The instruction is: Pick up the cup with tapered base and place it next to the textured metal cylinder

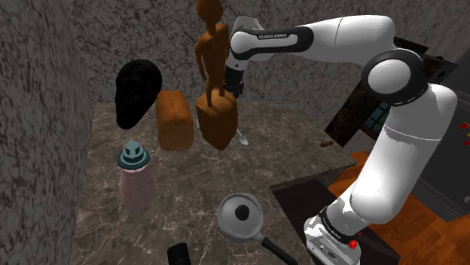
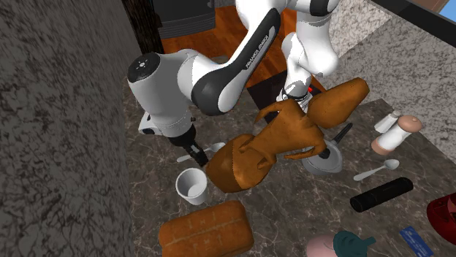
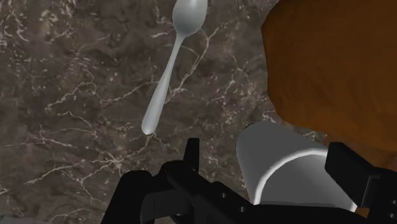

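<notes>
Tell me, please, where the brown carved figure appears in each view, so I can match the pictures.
Shoulder view: the brown carved figure stands at upper centre, just right of the brown loaf-shaped block.
Second exterior view: it is at the centre, right of the white cup.
Wrist view: its brown bulk rises just behind the white cup.
Shared landmark: the dark veined counter beneath it.

The arm (image 1: 339,34) reaches low, its fingers (image 3: 355,173) spread apart, pointing down.
</notes>
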Available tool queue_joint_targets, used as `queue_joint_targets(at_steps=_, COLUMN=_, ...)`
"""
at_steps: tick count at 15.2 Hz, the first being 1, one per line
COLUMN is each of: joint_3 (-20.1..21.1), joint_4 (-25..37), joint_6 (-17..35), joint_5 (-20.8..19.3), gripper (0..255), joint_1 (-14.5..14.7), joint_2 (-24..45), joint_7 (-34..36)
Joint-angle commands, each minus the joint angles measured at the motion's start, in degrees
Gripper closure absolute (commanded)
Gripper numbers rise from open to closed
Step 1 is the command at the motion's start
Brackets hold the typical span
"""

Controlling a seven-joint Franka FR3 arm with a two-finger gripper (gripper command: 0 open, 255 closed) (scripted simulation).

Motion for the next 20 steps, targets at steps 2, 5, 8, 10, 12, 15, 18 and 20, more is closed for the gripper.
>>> queue_joint_targets(at_steps=2, joint_3=0.02, joint_4=9.38, joint_6=-1.43, joint_5=-0.83, gripper=0, joint_1=0.75, joint_2=7.79, joint_7=0.58)
queue_joint_targets(at_steps=5, joint_3=-0.01, joint_4=13.87, joint_6=-1.77, joint_5=-1.22, gripper=0, joint_1=1.23, joint_2=11.86, joint_7=0.82)
queue_joint_targets(at_steps=8, joint_3=0.01, joint_4=11.97, joint_6=0.41, joint_5=-1.22, gripper=0, joint_1=1.33, joint_2=12.12, joint_7=0.80)
queue_joint_targets(at_steps=10, joint_3=0.01, joint_4=10.84, joint_6=1.82, joint_5=-1.22, gripper=0, joint_1=1.40, joint_2=12.40, joint_7=0.79)
queue_joint_targets(at_steps=12, joint_3=0.02, joint_4=9.98, joint_6=2.92, joint_5=-1.23, gripper=0, joint_1=1.46, joint_2=12.63, joint_7=0.79)
queue_joint_targets(at_steps=15, joint_3=0.02, joint_4=9.98, joint_6=2.92, joint_5=-1.23, gripper=0, joint_1=1.46, joint_2=12.63, joint_7=0.79)
queue_joint_targets(at_steps=18, joint_3=0.02, joint_4=9.98, joint_6=2.92, joint_5=-1.23, gripper=0, joint_1=1.46, joint_2=12.63, joint_7=0.79)
queue_joint_targets(at_steps=20, joint_3=0.02, joint_4=9.99, joint_6=2.90, joint_5=-1.23, gripper=255, joint_1=1.46, joint_2=12.64, joint_7=0.79)
